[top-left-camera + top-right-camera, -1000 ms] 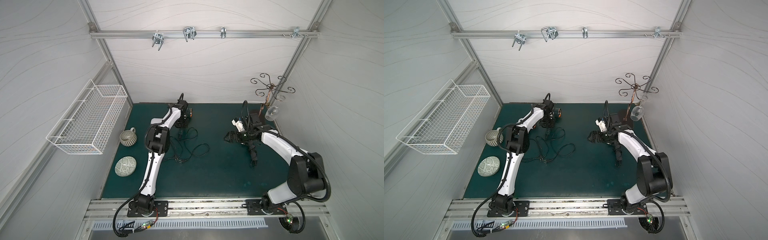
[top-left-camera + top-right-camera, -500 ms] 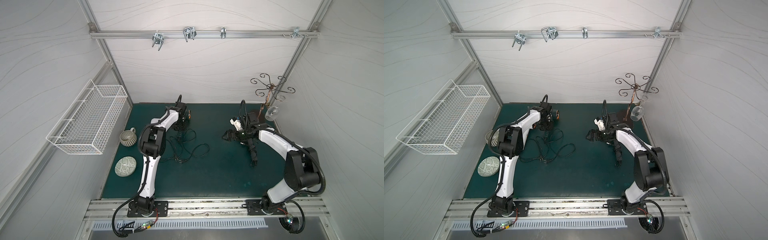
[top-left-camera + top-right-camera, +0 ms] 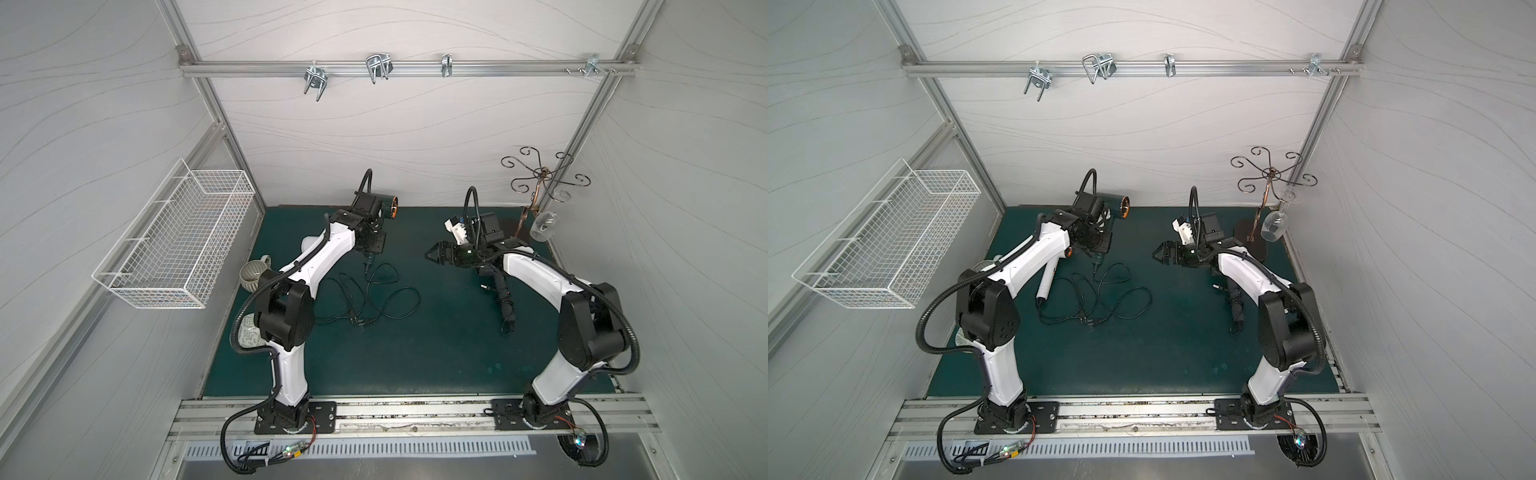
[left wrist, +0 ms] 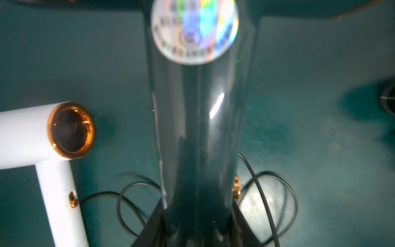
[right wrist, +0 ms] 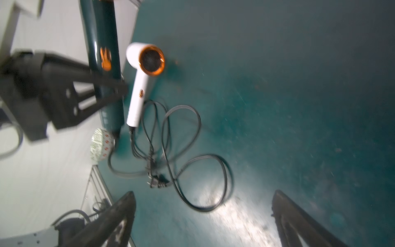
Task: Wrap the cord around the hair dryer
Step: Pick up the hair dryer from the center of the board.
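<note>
Teal-green hair dryer (image 4: 198, 128) clamped in left claw (image 4: 197, 203), right claw (image 5: 204, 192) (well away) gaping

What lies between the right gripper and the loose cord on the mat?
Only bare mat lies between the right gripper and the cord, as both top views show.

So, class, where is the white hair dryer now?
In a top view the white hair dryer lies left on the mat, partly under the left arm, beside the loose cords.
</note>
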`<action>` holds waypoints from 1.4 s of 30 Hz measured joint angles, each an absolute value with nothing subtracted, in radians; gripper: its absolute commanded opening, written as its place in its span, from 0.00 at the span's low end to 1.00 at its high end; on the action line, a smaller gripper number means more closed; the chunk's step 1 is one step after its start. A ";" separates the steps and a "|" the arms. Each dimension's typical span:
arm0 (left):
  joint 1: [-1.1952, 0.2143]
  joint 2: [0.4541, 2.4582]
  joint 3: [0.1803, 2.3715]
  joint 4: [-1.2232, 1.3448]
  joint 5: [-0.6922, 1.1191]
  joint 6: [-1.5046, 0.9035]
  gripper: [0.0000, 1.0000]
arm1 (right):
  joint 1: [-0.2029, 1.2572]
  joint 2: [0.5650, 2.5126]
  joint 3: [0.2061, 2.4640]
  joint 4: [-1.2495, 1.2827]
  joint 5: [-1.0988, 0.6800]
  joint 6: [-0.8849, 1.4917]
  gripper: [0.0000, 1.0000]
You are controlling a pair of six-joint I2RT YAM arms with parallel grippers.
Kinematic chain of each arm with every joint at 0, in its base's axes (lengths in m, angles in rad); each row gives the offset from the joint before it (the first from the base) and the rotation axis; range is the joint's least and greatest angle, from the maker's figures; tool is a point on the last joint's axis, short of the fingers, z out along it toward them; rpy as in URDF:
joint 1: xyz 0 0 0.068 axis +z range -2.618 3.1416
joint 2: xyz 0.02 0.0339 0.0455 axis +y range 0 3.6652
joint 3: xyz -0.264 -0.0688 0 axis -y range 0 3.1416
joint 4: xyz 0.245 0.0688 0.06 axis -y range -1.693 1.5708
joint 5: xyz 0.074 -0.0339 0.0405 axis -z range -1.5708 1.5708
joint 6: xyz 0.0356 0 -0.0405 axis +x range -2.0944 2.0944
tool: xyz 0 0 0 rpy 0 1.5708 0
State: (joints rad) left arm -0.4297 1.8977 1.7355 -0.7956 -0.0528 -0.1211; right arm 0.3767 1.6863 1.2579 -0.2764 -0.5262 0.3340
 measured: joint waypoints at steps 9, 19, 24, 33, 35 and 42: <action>-0.550 1.781 1.648 -0.763 -0.036 -0.172 0.00 | 0.415 1.688 1.259 -0.014 -0.554 0.518 0.99; -0.584 1.742 1.624 -0.699 -0.004 -0.206 0.00 | 0.451 1.690 1.153 0.303 -0.590 0.713 0.87; -0.591 1.736 1.613 -0.667 0.008 -0.206 0.00 | 0.479 1.726 1.131 0.444 -0.606 0.788 0.80; -0.596 1.736 1.589 -0.654 0.019 -0.202 0.00 | 0.501 1.823 1.142 0.653 -0.632 0.886 0.70; -0.595 1.736 1.589 -0.651 0.020 -0.202 0.00 | 0.504 1.845 1.153 0.693 -0.635 0.905 0.67; -0.593 1.736 1.589 -0.643 0.026 -0.205 0.00 | 0.505 1.898 1.188 0.797 -0.648 0.959 0.58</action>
